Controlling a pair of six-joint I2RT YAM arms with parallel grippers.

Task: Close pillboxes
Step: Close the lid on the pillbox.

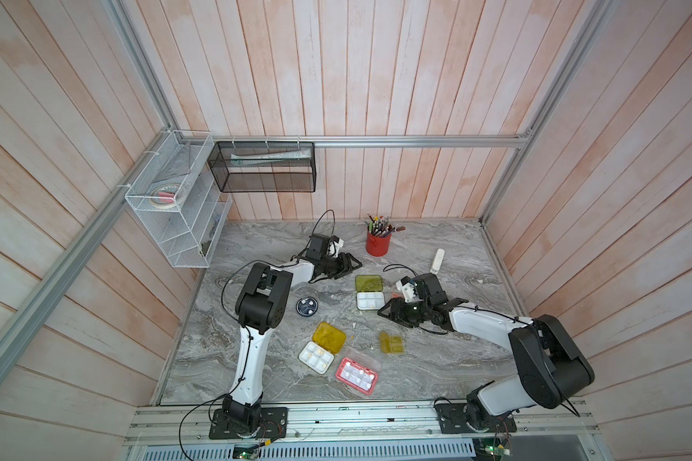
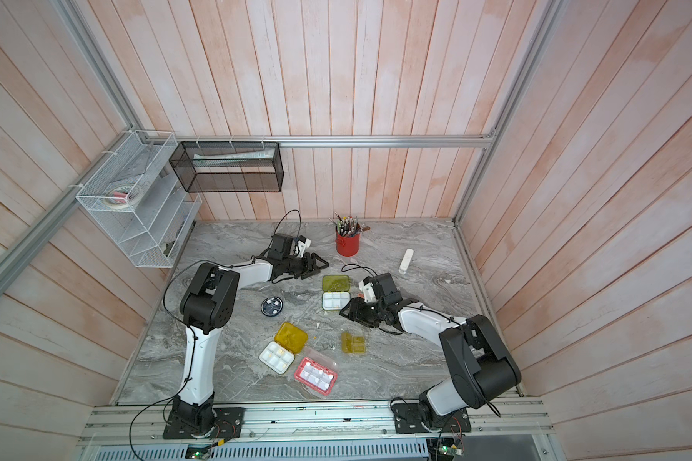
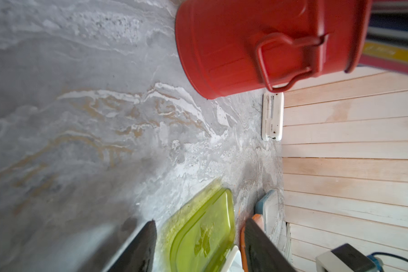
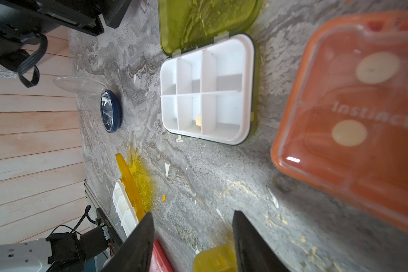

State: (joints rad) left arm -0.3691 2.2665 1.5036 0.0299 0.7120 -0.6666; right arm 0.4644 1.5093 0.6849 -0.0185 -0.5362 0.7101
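On the orange pillbox (image 4: 353,113) lid, "Instinct" reads clearly; both arms' jaws gape, holding nothing.

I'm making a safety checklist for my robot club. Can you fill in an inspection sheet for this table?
Surface: marble table, with small crumbs scattered on it.
Job's things: lime box, yellow box, pink box and small olive box lie open. The round box has a clear lid beside it. The orange box looks shut. Only an edge of the blue box shows.
Clutter: red cup of pencils, white stick.
Grippers: left gripper is open and empty. Right gripper is open and empty.
Cables: black cable loops on the arms, none across the boxes.
Surroundings: wood walls, white rack, black basket.
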